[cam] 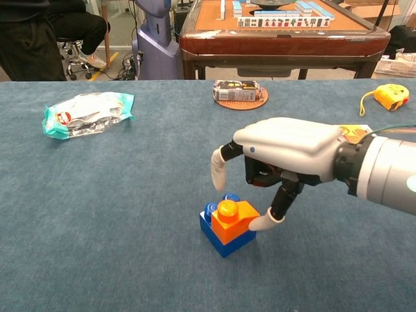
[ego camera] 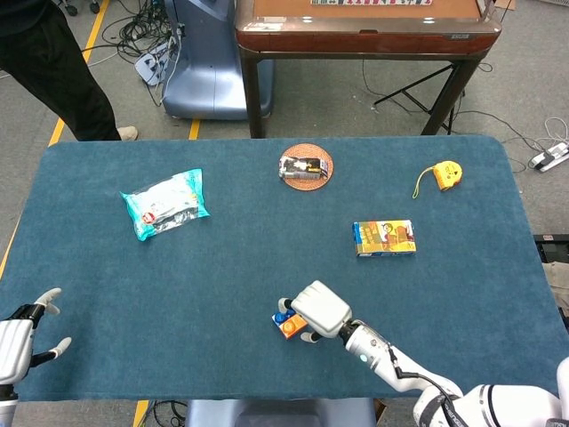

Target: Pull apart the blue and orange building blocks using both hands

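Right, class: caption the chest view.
Right hand touching the orange block stacked on the blue block.

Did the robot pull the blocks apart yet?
Not yet. The orange block sits stuck on the blue block. The right hand is above them, one fingertip at the orange block. The left hand waits open, far away. Gripping and pulling remain.

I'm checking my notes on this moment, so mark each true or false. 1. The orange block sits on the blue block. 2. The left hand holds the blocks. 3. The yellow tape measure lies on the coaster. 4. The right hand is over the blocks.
1. True: the orange block sits on the blue block.
2. False: the left hand is open at the table's edge.
3. False: the tape measure lies apart from the coaster.
4. True: the right hand is above them.
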### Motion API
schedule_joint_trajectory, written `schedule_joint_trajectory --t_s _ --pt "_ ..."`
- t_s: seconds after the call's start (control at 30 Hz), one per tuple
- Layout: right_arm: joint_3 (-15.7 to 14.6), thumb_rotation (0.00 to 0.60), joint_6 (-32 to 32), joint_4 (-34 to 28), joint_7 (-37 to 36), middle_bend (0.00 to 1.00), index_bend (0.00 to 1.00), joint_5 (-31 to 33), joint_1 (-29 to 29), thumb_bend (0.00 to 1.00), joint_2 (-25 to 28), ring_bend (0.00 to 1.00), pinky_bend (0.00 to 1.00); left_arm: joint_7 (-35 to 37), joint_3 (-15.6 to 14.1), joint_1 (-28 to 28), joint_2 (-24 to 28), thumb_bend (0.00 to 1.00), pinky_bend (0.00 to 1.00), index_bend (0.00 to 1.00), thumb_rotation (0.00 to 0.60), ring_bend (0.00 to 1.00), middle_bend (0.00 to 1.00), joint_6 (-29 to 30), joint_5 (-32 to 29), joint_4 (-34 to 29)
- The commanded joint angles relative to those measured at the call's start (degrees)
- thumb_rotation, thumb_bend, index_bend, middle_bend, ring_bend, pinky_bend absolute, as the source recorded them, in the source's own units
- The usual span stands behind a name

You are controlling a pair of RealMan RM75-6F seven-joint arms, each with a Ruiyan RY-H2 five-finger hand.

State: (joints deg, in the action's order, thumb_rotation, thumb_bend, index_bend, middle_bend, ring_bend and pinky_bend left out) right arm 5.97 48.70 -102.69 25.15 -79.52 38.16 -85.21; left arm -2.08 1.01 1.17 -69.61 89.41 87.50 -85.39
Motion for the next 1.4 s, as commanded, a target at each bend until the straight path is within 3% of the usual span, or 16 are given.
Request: schedule_joint_trajectory --t_s 0.03,0.87,1.23,1.4 --pt "0.0 0.6 -0.3 0.4 -0.3 1.0 0.41 0.7 0.6 0.01 -0.5 1.0 1.0 0.1 0.0 0.0 0.0 0.1 0.66 0.25 0.6 0.39 0.42 -0.1 0.0 0.1" --pt "-1.4 0.6 -1.4 3.0 -0.7 1.0 0.52 6.2 4.0 0.17 -2.4 1.0 1.0 1.4 -0.5 -0.5 -0.8 0.1 0.66 0.25 0.6 0.39 0.42 -0.6 -0.1 1.5" --pt "-1.9 0.6 -0.3 3.2 -0.9 1.0 0.61 7.2 4.4 0.56 -2.8 1.0 1.0 1.7 -0.7 -0.5 -0.8 0.1 0.66 0.25 0.6 0.39 0.42 -0.8 0.1 1.6" --pt "-1.5 0.6 0.7 2.0 -2.2 1.0 0.61 7.0 4.3 0.64 -1.9 1.0 1.0 1.9 -0.6 -0.3 -0.6 0.1 0.66 0.25 0.6 0.39 0.42 -0.8 0.3 1.3"
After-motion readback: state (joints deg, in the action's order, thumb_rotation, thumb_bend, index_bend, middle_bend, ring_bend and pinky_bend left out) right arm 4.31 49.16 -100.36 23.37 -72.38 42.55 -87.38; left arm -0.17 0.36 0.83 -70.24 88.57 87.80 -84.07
